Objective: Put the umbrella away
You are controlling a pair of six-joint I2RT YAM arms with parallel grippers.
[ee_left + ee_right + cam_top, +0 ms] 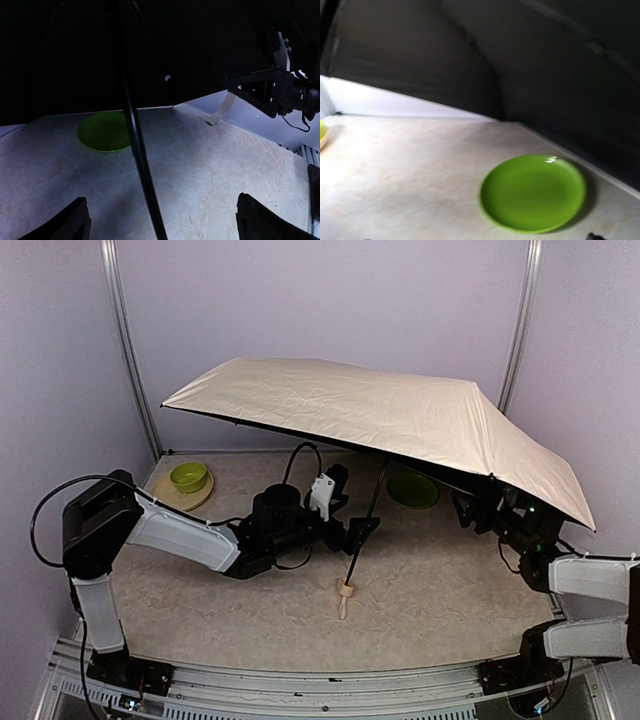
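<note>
The umbrella (pixel 380 410) stands open over the table, cream canopy up and tilted down to the right. Its thin black shaft (pixel 366 518) slants down to the wooden knob (pixel 345 592), which rests on the table. My left gripper (pixel 362 530) is open with its fingers either side of the shaft (pixel 136 150), not touching it; in the left wrist view (pixel 160 222) the fingers sit far apart. My right gripper (pixel 468 508) is open and empty under the canopy's right side, its fingertips barely showing in the right wrist view (pixel 480 238). The black underside (pixel 520 60) fills that view's top.
A green plate (pixel 412 488) lies on the table under the canopy, behind the shaft; it also shows in the left wrist view (pixel 104 131) and the right wrist view (pixel 533 192). A green bowl (pixel 188 477) sits on a beige plate (pixel 196 498) at the back left.
</note>
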